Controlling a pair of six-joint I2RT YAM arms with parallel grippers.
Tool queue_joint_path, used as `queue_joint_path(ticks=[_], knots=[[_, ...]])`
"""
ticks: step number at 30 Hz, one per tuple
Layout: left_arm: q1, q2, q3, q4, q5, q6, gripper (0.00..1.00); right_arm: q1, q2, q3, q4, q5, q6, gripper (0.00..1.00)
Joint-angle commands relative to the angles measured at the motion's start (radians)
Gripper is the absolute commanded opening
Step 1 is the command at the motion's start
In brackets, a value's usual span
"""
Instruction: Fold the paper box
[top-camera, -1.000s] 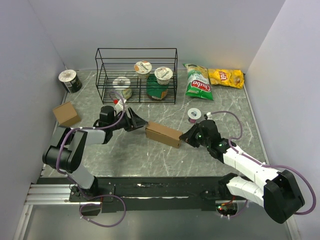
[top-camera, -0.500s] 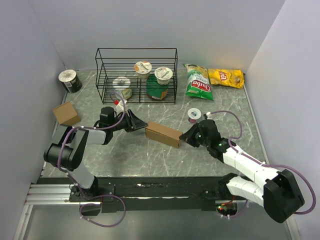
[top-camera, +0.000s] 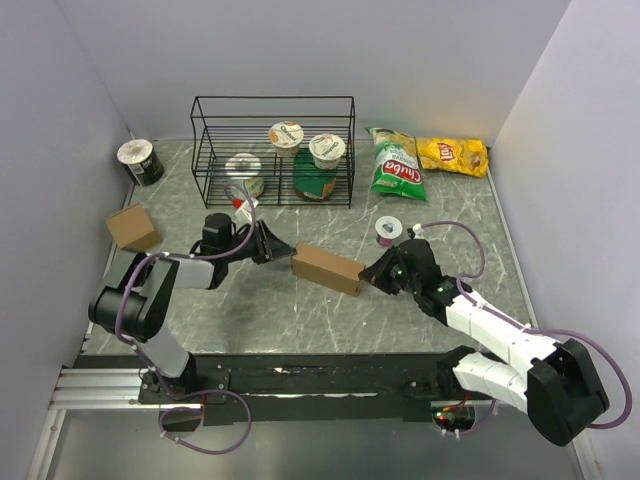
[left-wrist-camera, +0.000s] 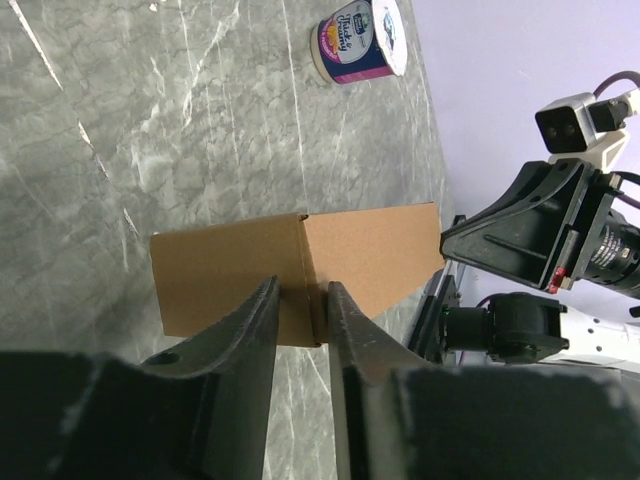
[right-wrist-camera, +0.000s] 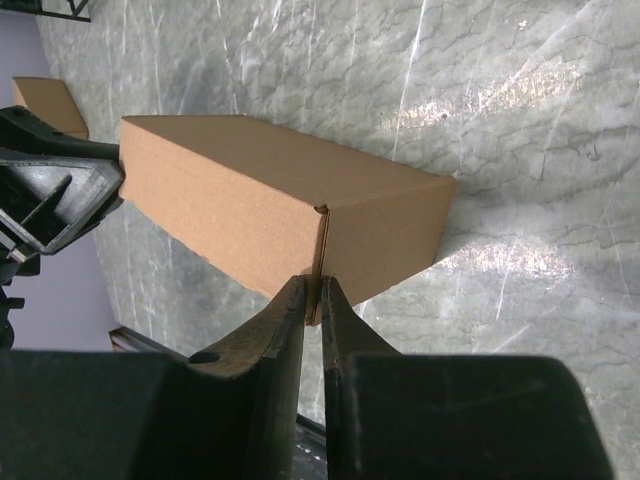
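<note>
Centrally on the grey marble-patterned table (top-camera: 300, 312) lies the paper box (top-camera: 326, 269), a plain brown cardboard carton folded into an oblong, flat on its broad face and angled slightly across the surface. The left gripper (top-camera: 284, 248) meets its left end. In the left wrist view, the black fingers stand narrow on either side of a corner seam, with slivers of gap showing; whether they actually pinch the card cannot be told. The right gripper (top-camera: 366, 274) is at the opposite end, its fingers drawn almost together on the thin cardboard edge of a corner, holding the carton there.

Pale lavender-white walls (top-camera: 300, 50) enclose the table at the back and both sides. Against the back wall stands a black wire rack (top-camera: 273, 150) holding foil-lidded cups. To its right lie a green crisp bag (top-camera: 395, 165) and a yellow crisp bag (top-camera: 452, 155). A small purple-labelled pot (top-camera: 386, 231) sits near the right arm. A squarish brown cardboard cube (top-camera: 133, 228) rests by the left wall, and a dark white-lidded tub (top-camera: 140, 162) stands in the back-left corner.
</note>
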Motion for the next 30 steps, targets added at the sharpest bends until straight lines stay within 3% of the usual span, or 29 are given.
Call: queue_joint_path(ticks=[1,12,23,30], knots=[[-0.02,0.024,-0.026,-0.062,-0.044,0.06,0.26,-0.002,0.02,-0.004,-0.102,0.055,-0.033,0.15],[-0.02,0.081,-0.058,0.038,-0.02,0.02,0.13,-0.002,0.025,-0.024,-0.088,0.048,-0.028,0.11],[-0.022,0.104,-0.089,0.088,-0.015,0.015,0.12,-0.003,0.017,-0.098,-0.033,0.051,-0.045,0.04],[-0.026,0.029,-0.164,0.142,-0.044,0.017,0.13,0.017,-0.038,-0.084,-0.069,0.062,-0.102,0.04]])
